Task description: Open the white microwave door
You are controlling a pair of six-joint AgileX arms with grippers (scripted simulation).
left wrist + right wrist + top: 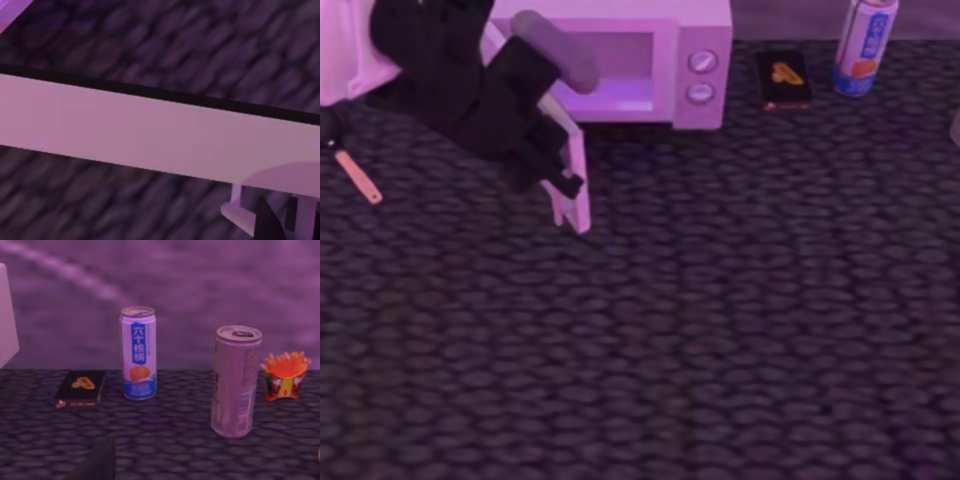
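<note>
The white microwave door [576,180] stands swung out from the microwave [660,60], reaching from the oven's front toward 6 o'clock, edge-on in the top view. The left gripper [560,180] sits against its free end, the black arm coming in from 10 o'clock. In the left wrist view the door [150,140] crosses the picture as a long pale band with the handle [245,212] at one end; whether the jaws are closed on the door or just beside it I cannot tell.

The microwave cavity [615,70] lies open at 12 o'clock, and nothing shows inside. Two round knobs [702,62] sit on the panel at its right.

From the door's tip toward 3, 6 and 9 o'clock the tabletop [720,330] is bare. At 9 o'clock near the left edge lies a small tool with a pale handle [358,178].

At 1 o'clock, a dark flat box [783,78] lies just beside the microwave, with a blue-and-white can [863,45] standing upright to its right. The right wrist view shows this box [80,388] and can [138,353], plus a plain silver can [235,381], upright, and a small red-and-orange fries carton [285,376]. The right gripper is out of the top view.
</note>
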